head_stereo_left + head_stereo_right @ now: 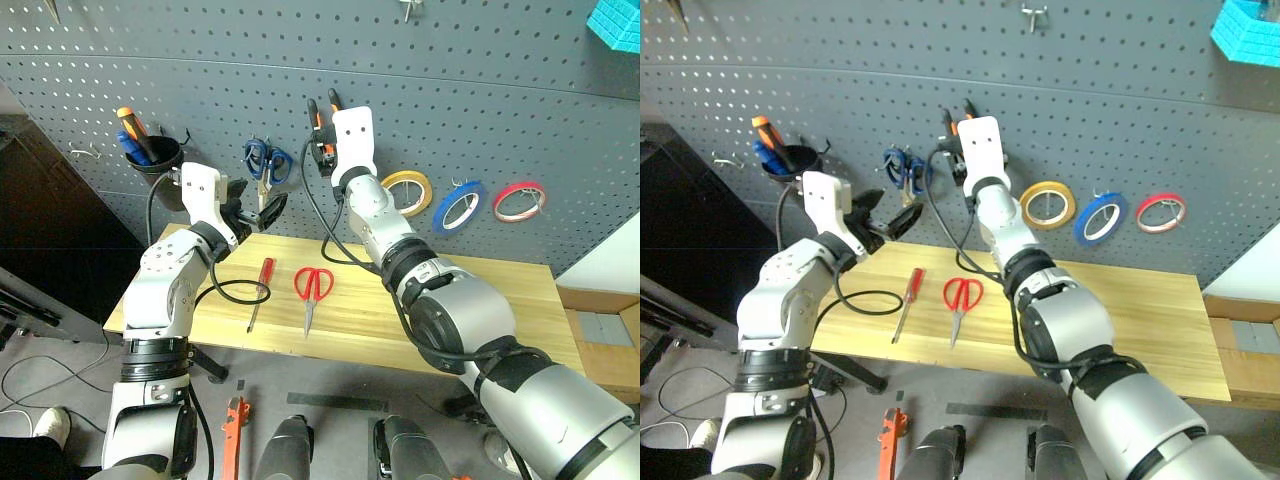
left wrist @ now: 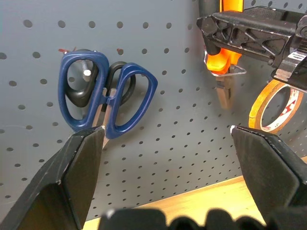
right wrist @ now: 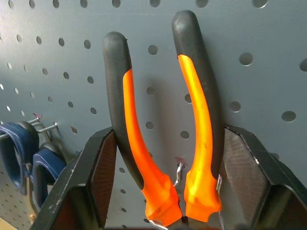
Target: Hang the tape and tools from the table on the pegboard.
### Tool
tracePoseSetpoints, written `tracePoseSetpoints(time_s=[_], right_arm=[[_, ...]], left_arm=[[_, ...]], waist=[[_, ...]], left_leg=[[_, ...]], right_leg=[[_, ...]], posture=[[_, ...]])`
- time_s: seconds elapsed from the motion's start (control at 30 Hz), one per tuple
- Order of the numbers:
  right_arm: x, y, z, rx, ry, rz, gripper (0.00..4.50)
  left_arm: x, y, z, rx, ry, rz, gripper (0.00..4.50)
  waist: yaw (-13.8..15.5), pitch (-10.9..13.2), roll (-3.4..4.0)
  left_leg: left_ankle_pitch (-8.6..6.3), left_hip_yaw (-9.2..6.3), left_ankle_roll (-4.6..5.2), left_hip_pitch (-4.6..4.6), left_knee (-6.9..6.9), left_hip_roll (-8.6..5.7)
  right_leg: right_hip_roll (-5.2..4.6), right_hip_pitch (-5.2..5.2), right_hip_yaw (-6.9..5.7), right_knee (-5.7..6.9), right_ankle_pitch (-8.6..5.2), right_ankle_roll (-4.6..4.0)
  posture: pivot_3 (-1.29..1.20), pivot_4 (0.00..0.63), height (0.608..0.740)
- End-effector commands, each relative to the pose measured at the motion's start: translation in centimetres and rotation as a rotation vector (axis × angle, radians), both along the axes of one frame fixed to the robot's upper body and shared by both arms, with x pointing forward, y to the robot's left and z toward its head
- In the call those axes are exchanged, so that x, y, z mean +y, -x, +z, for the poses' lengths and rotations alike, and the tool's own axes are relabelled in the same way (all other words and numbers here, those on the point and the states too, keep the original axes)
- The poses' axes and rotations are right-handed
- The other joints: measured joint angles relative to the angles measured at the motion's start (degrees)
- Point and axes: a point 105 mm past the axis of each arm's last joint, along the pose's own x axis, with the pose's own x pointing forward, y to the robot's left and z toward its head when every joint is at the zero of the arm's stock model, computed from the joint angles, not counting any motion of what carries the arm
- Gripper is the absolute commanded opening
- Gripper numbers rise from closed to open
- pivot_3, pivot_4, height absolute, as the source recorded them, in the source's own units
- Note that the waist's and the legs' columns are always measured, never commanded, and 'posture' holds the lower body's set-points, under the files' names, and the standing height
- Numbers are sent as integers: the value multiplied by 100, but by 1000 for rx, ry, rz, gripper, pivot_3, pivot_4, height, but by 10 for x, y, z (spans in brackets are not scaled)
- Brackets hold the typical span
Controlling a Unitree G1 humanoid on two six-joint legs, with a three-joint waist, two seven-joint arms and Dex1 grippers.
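Two black fingers of the right gripper flanked the orange-and-black pliers against the pegboard, though whether they pressed I could not tell, so parting should wait until a hook visibly bore them; the left gripper stood apart and empty above the bench.

Red-handled scissors and screwdriver lie on the table.
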Motion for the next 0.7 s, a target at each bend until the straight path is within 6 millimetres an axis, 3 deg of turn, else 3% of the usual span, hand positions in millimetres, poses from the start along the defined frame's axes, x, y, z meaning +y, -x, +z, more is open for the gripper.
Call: tracePoseSetpoints(time_s=[0.03, 0.07, 0.43, 0.6, 0.7], right_arm=[[2, 1, 10, -24, -4, 8, 4089], [1, 1, 10, -26, -4, 6, 4447], [-18, 2, 10, -130, 70, -3, 4478], [-34, 18, -13, -181, 141, 104, 4478], [-32, 43, -32, -188, 174, 251, 4478]], left_arm=[[1, 1, 19, -73, 0, 0, 4500], [1, 1, 19, -73, -1, -1, 4500], [-11, 6, -2, -30, 12, -18, 4500], [-23, 14, -28, 18, 2, -21, 4500], [-26, 20, -40, 49, 11, -13, 4500]], waist=[[-1, 0, 0], [-1, 0, 0], [-8, 0, 0], [-24, -2, -2], [-127, -1, -2]], left_leg=[[0, 0, 0, 0, 0, 0], [0, 0, 0, 0, 1, 0], [2, 0, -2, 0, 3, 0], [2, 2, -2, -2, 5, -2], [2, 5, -2, -3, 7, -1]], right_leg=[[0, 0, 0, 0, 0, 0], [0, 0, 0, 0, 0, 0], [-1, 2, 1, -1, 0, 1], [-4, 7, 4, -10, 2, 6], [-4, 4, 7, -8, 3, 7]], posture=[[190, 176, 740], [188, 176, 740], [144, 174, 740], [98, 171, 740], [67, 170, 740]])
